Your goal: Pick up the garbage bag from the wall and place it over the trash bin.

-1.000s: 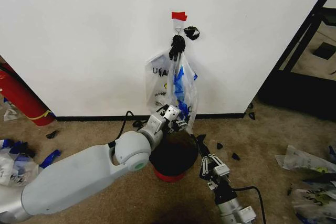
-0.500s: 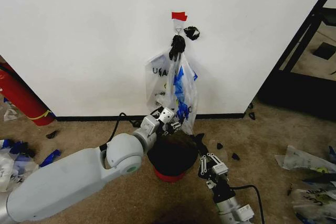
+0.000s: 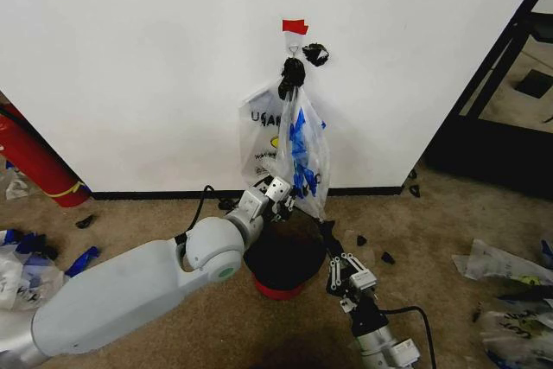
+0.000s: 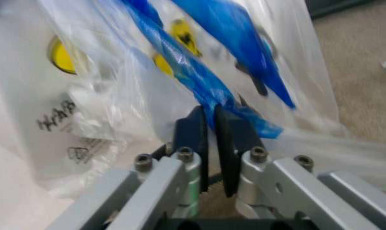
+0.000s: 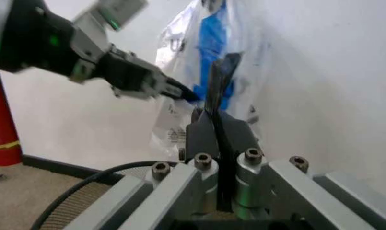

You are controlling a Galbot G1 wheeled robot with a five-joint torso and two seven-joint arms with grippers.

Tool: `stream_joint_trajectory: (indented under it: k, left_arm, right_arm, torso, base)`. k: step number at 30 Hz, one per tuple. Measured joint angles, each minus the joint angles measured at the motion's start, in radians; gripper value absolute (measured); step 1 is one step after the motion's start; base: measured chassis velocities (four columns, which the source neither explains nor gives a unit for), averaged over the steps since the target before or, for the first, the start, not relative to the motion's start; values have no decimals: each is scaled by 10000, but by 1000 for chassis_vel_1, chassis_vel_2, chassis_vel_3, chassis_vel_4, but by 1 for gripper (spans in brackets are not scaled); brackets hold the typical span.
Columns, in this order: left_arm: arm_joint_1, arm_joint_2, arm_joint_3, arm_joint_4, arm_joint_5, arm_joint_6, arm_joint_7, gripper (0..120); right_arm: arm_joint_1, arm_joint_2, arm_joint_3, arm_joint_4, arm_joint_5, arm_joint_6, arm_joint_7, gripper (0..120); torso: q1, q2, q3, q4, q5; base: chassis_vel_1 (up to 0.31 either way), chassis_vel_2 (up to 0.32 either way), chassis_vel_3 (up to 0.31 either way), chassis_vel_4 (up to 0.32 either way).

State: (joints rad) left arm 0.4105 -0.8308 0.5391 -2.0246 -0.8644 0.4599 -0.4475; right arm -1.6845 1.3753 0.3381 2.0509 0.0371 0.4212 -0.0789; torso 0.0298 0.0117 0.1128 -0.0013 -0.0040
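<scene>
The garbage bag hangs on the white wall from a hook under a red tape strip. It is whitish with blue edges and a yellow mark. My left gripper is at the bag's lower end, shut on a blue edge of the bag, as the left wrist view shows. The trash bin, dark with a red base, stands on the carpet right below. Beside the bin, my right gripper points forward, shut on a thin black plastic strip.
A small black knotted clump hangs beside the hook. A long red cylinder leans at the left wall. A black frame stands at the right. Loose plastic bags lie on the carpet at right and left.
My left arm's elbow swung left and back again and the gripper closed on the bag. The bag's lower part has shifted slightly to the right. The right gripper barely moved.
</scene>
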Motion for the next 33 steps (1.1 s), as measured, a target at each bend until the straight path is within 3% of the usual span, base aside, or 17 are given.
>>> stream_joint_trajectory:
  k: [5, 7, 12, 15, 17, 23, 24, 29, 33]
  left_arm:
    - [482, 256, -581, -473, -99, -159, -102, 0]
    - [1151, 568, -1251, -1046, -114, -356, -125, 0]
    - [1714, 796, -1836, -1556, -89, -473, -125, 0]
    - [2711, 921, -2917, -2223, 116, -743, -137, 0]
    - [2797, 912, -3008, -2275, 125, -773, -146, 0]
    - [3001, 722, -3306, -2503, 64, -858, -279, 0]
    - [3001, 722, -3306, -2503, 64, -858, -279, 0]
    - [3202, 684, -3499, -2721, -51, -830, -398, 0]
    - [3295, 683, -3598, -2778, -73, -813, -437, 0]
  right_arm:
    - [34, -20, 182, 41, 162, -48, 129, 0]
    - [33, -111, 357, 175, 219, -114, 202, 6]
    - [-56, -263, 486, 389, 274, -246, 245, 18]
    - [-87, -860, 795, 869, 371, -803, 498, 36]
    - [-18, -989, 823, 917, 408, -910, 561, 38]
    - [1488, -2577, 906, 834, 615, -1895, 919, 65]
    - [1488, -2577, 906, 834, 615, -1895, 919, 65]
    - [3433, -3880, -346, 191, 924, -2401, 1099, 86]
    - [4405, -4440, -1002, -96, 1069, -2440, 1014, 94]
  torso:
    - [0, 0, 0, 0, -1]
    - [0, 0, 0, 4, -1]
    - [0, 0, -1, 6, 0]
    - [-1, 0, -1, 2, 0]
    - [-1, 0, -1, -1, -1]
    - [-1, 0, 0, -1, 1]
    - [-1, 0, 0, -1, 1]
    - [-1, 0, 1, 3, 3]
    - [0, 0, 1, 7, 2]
  base:
    - [0, 0, 0, 0]
    - [0, 0, 0, 0]
    - [0, 0, 0, 0]
    - [0, 0, 0, 0]
    - [0, 0, 0, 0]
    - [0, 0, 0, 0]
    - [0, 0, 0, 0]
    - [0, 0, 0, 0]
    - [0, 0, 0, 0]
